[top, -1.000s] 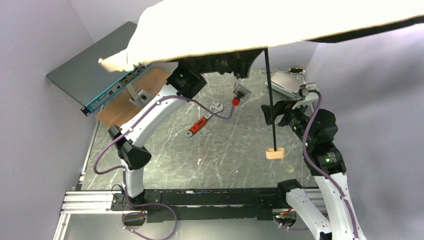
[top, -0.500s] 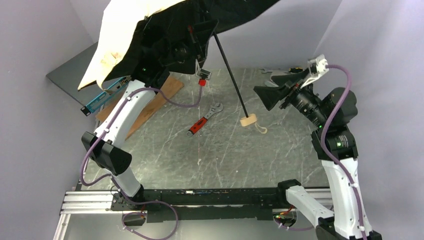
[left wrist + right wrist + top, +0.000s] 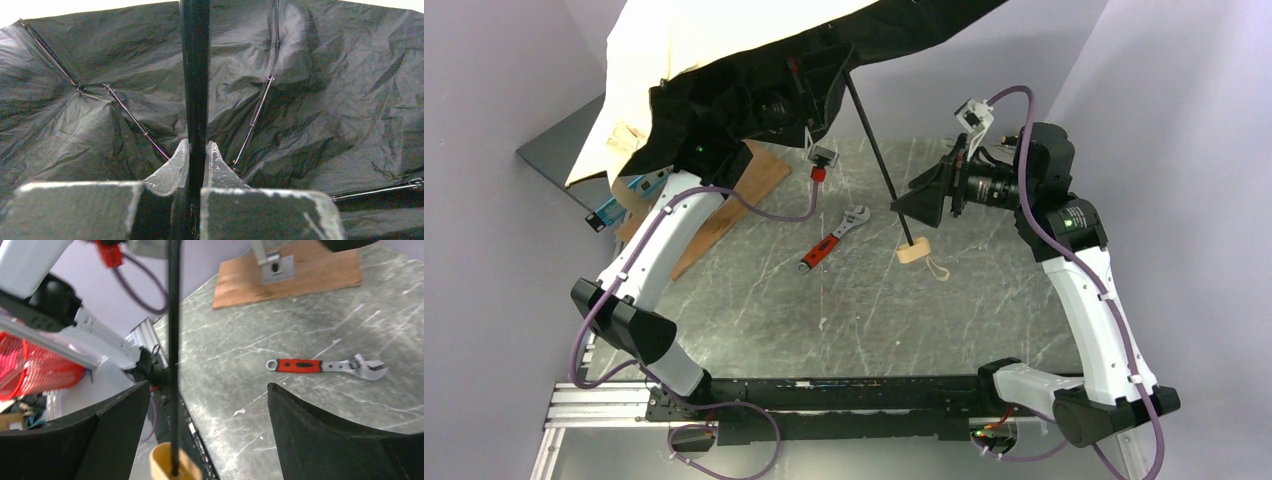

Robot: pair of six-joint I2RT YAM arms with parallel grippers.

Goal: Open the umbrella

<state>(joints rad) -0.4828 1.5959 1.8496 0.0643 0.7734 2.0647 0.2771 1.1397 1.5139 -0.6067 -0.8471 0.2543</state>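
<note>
A: Left gripper point(image 3: 197, 150) has its jaws clamped tight on the shaft point(image 3: 195, 75), high up under the canopy point(image 3: 325, 100). Right gripper point(image 3: 207, 387) is spread wide and holds nothing. The shaft runs just inside one finger point(image 3: 115, 430), not touching as far as I can tell.

B: Where's the umbrella point(image 3: 694, 40)?

A: In the air at the far side, above the left arm. Canopy spread, cream side up, black lining down, tilted and draped over that arm. The shaft slants down to the knob handle point(image 3: 914, 252), well above the table point(image 3: 874, 320), right of the wrench point(image 3: 832, 240).

B: Looks basically open. Risks?

A: Can't see whether the runner has latched. If not, the ribs could fold back once the left lets go. Also, it's a thin shaft in a single grip with a big tilted canopy on top — it could twist or slide in the jaws. The fabric hanging on the left arm may snag its cable if that arm moves.

B: Right arm?

A: The shaft sits off-centre in its gap. Closing as is, one finger would shove it sideways before the other arrives.
</note>
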